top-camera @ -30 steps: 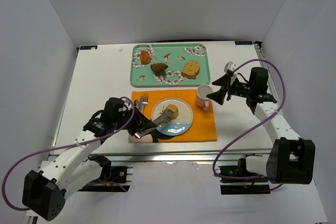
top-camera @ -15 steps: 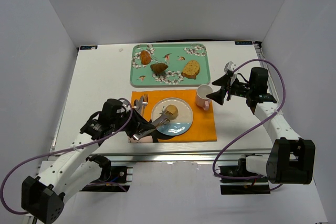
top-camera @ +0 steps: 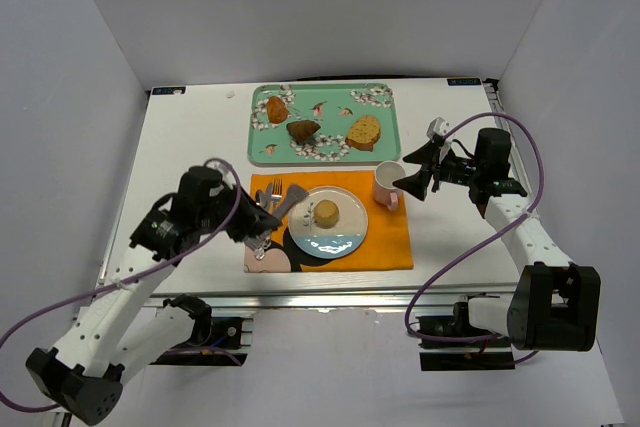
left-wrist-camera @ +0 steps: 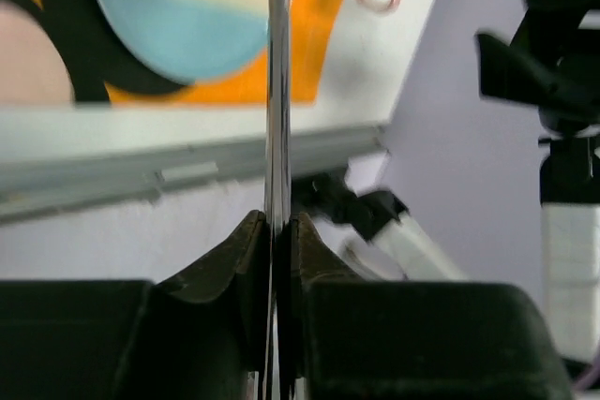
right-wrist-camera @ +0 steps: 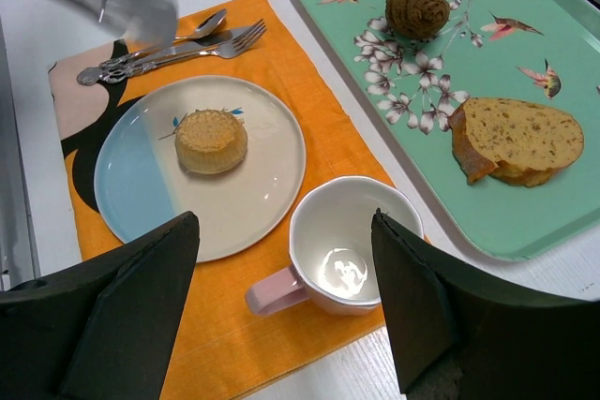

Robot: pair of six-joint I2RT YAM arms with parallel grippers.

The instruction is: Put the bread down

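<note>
Top external view showed the change: a second earlier the metal tongs [top-camera: 283,204] in my left pincer [top-camera: 262,222] had reached over the plate [top-camera: 340,245] with their tips at the bread [top-camera: 326,213]; now they had drawn back and lifted, near the plate's left rim; the bread sat alone at the plate's middle, to the right of my left pincer and apart from the tong tips; I judged the placing done, with only the retreat left; my left pincer was clenched on the tongs, their blades pressed together between my fingers in the left wrist view; my right pincer [right-wrist-camera: 281,231] hung released, grasping nothing, the empty pink mug [right-wrist-camera: 349,222] just below it; beyond the mug lay the teal tray [right-wrist-camera: 422,91], holding three other bread pieces.
</note>
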